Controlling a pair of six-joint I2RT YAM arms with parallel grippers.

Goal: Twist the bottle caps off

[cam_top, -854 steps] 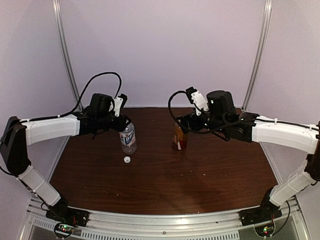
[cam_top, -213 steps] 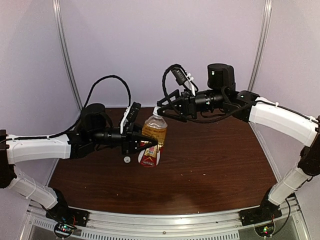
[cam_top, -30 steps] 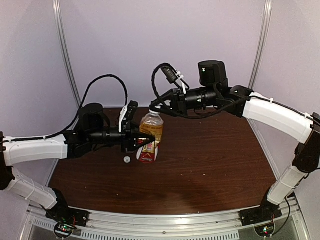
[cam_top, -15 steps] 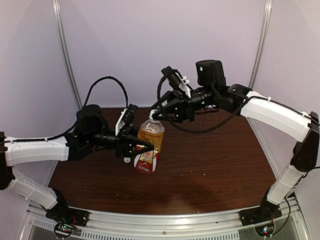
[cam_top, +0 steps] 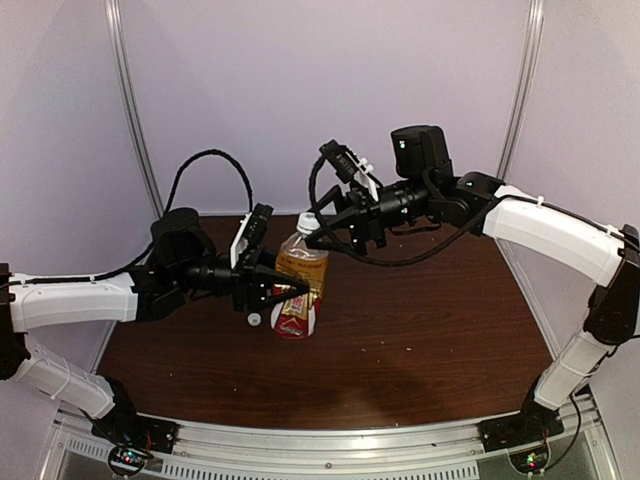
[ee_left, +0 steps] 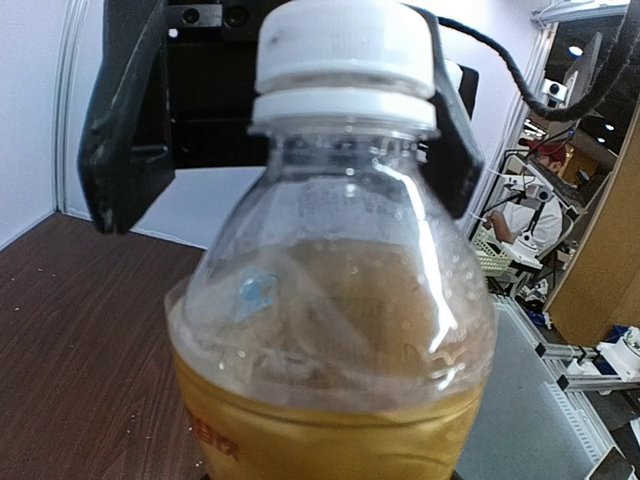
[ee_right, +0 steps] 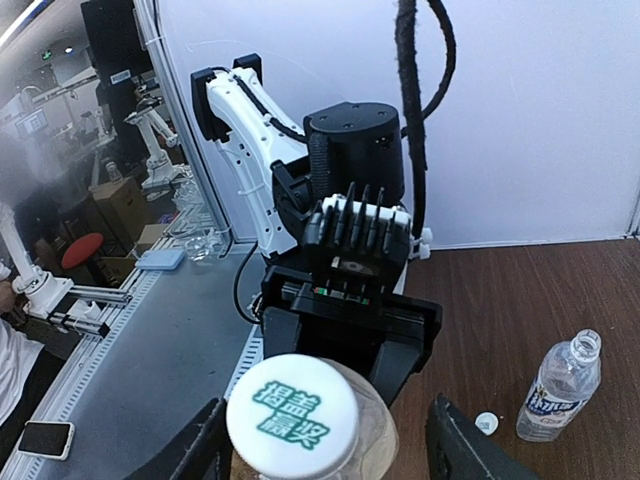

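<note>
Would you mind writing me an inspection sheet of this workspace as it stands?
Surface: dark wood-grain table, a few pale specks.
Job's things: amber bottle with its white cap on; clear bottle standing uncapped, a loose cap beside it.
Clutter: nothing seen.
Grippers: left gripper shut on the amber bottle's body; right gripper open, fingers straddling the white cap.
Cables: a black cable loops over each wrist.
Surroundings: pale enclosure walls.

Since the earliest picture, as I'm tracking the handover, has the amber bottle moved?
Yes. The amber bottle moved left, now held up in the air above the table.
</note>
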